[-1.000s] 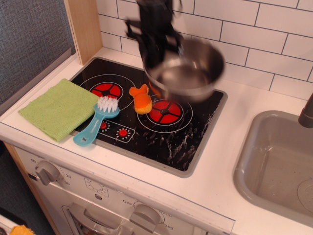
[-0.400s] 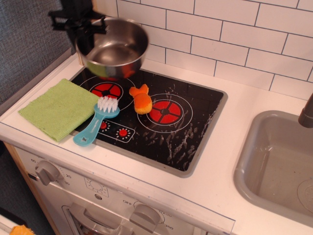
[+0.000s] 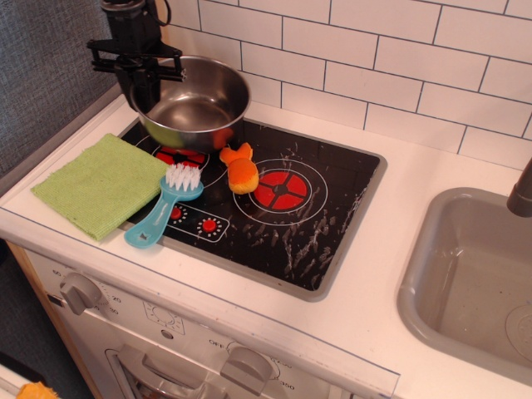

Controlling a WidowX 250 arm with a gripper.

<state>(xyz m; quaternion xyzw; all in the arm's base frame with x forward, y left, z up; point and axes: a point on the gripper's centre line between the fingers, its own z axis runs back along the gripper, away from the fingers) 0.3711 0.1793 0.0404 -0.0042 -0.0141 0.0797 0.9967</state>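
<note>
A shiny steel pot (image 3: 193, 104) sits low over the left rear burner (image 3: 179, 154) of the black toy stove (image 3: 274, 216); I cannot tell whether it touches the glass. My black gripper (image 3: 141, 81) comes down from the top left and is shut on the pot's left rim. An orange toy fish (image 3: 240, 169) lies just right of the pot, between the two burners. A blue brush with white bristles (image 3: 166, 204) lies on the stove's front left corner.
A green cloth (image 3: 101, 183) lies on the counter left of the stove. A grey sink (image 3: 478, 278) is at the right, with a dark faucet (image 3: 522, 193) at the frame's edge. White tiles stand behind and a wooden post (image 3: 143, 46) rises at the back left.
The gripper carried the pot from above the right burner leftward across the stove, then lowered it over the left rear burner. The fish, brush and cloth stayed put.
</note>
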